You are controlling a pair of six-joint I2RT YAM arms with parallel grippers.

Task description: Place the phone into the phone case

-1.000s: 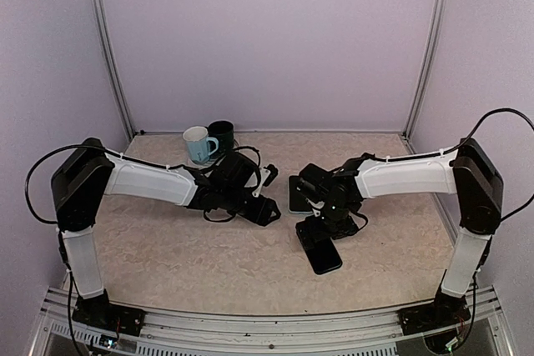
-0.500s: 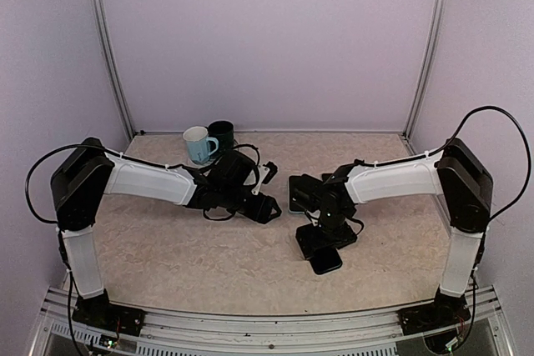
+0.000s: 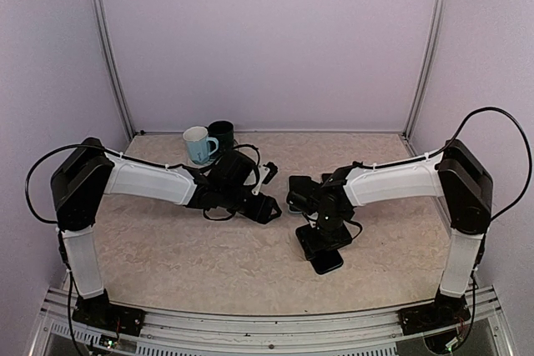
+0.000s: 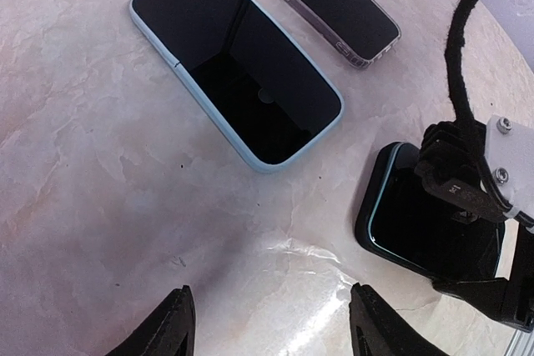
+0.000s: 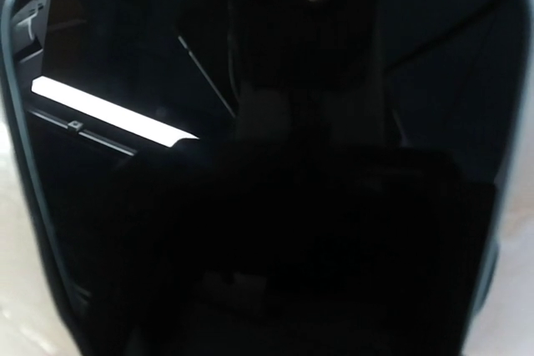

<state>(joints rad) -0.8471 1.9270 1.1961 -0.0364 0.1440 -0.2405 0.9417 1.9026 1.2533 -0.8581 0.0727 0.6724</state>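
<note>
A: Step in hand?

B: Looks like pressing the phone into its case. Found the phone [image 4: 400, 231], dark with a teal rim, flat on the case a little right of centre, directly beneath the right hand [image 3: 321, 224].

A: Gripped?

B: Cannot tell. Nothing but black glass and rim in the right wrist view, no fingers to make out. Too small from above.

A: And the left hand [image 4: 271, 318]?

B: Released, fingers [image 4: 177, 323] spread, nothing between them. Hovering low over bare counter, left of the phone.

A: Where to put it?

B: The dark case already under it. Just far of the phone, side by side, are two other phones: a light-blue-rimmed slab [image 4: 238, 68] and a clear-rimmed slab [image 4: 329, 2].

A: Next move, then?

B: Probably pressing the phone's edges down into the case beneath it, perhaps with the left hand steadying the case.

A: Room?

B: Tight between the two hands, with the slabs close by. Plenty of open counter near and left. Mugs [image 3: 197, 144] well apart at the far edge.
</note>
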